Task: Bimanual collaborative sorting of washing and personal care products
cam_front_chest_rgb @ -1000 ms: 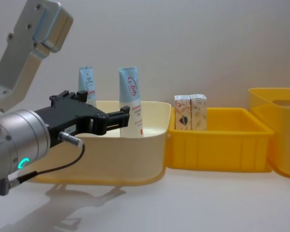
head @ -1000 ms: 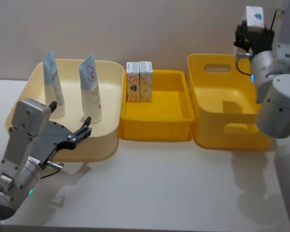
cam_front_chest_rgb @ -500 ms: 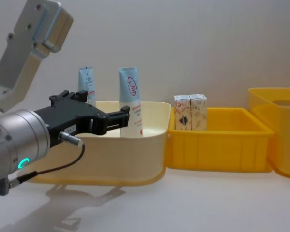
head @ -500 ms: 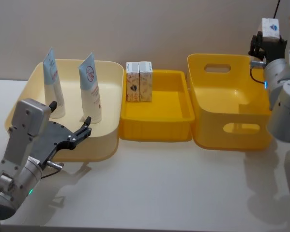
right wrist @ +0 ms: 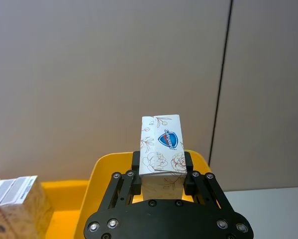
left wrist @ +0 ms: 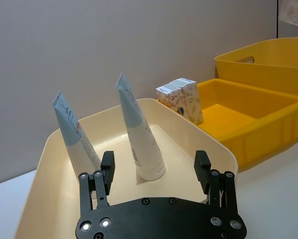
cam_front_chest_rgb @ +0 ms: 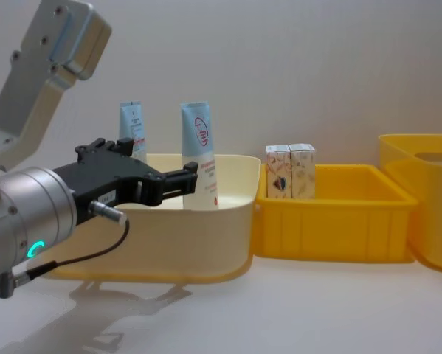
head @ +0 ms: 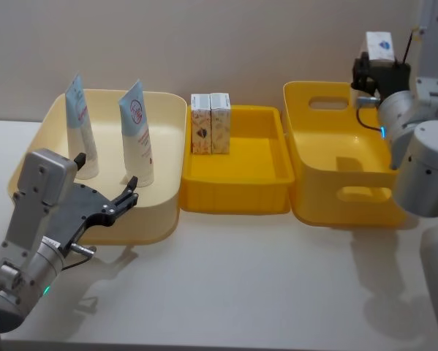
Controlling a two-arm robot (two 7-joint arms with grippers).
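Note:
Two light-blue tubes [head: 80, 128] [head: 137, 135] stand upright in the cream bin [head: 167, 110] at the left. Just in front of them, over the bin's near rim, my left gripper [head: 107, 172] is open and holds nothing; the nearer tube [left wrist: 141, 144] stands beyond its fingers. Two patterned cartons [head: 210, 123] stand side by side at the back left of the shallow yellow tray [head: 233, 199]. My right gripper [head: 380, 66] is raised above the back of the deep yellow bin [head: 306, 183], shut on a pale floral carton [right wrist: 161, 142] with a blue logo.
The three containers stand in a row along the back of the white table, by the wall. The deep yellow bin has handle cut-outs [head: 328, 103]. White tabletop [head: 240, 278] lies open in front of the containers.
The right gripper with its carton swung out to the right, then came back left, ending slightly lower than a second ago. The left arm has not moved.

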